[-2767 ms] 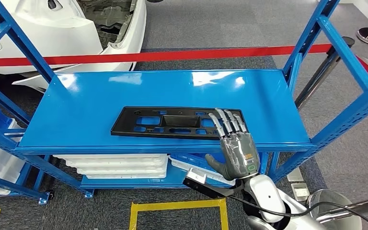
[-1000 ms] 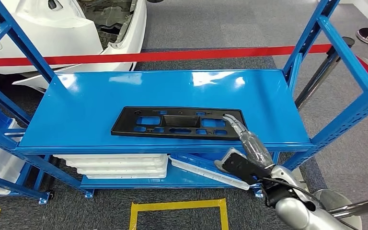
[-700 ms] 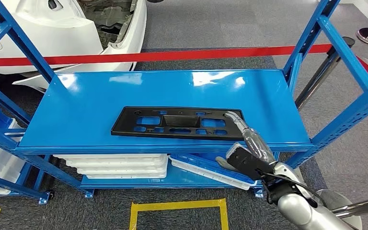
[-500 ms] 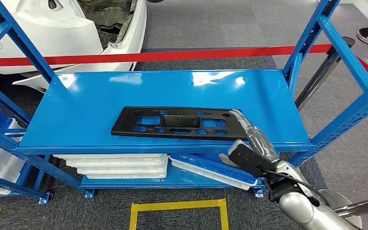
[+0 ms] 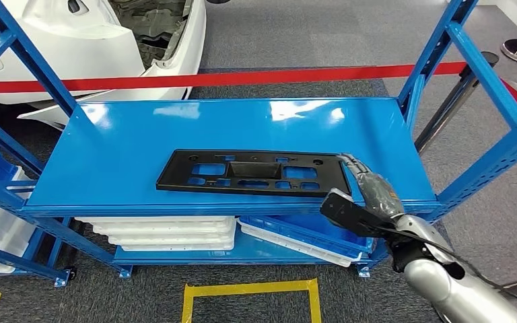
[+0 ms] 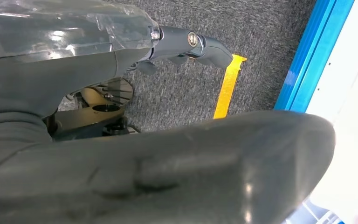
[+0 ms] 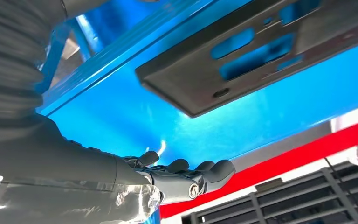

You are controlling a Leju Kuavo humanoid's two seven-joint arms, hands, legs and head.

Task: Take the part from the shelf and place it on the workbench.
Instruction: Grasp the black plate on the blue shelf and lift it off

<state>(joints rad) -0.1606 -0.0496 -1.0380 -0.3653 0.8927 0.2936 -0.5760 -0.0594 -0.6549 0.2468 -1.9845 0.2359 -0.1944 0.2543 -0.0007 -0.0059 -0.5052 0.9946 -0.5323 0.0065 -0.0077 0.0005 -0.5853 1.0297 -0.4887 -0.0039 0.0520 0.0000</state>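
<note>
In the head view the black part lies flat at the centre of the frame on the blue shelf, and the right hand, lower right, is edge-on just beside its right end, fingers straight and holding nothing. The right wrist view shows those fingers apart from the part. The left wrist view shows the left hand over carpet; its grasp is unclear. Reaching is in hand; next, close on the part's end.

Matt black plastic part on glossy blue metal shelf.
</note>
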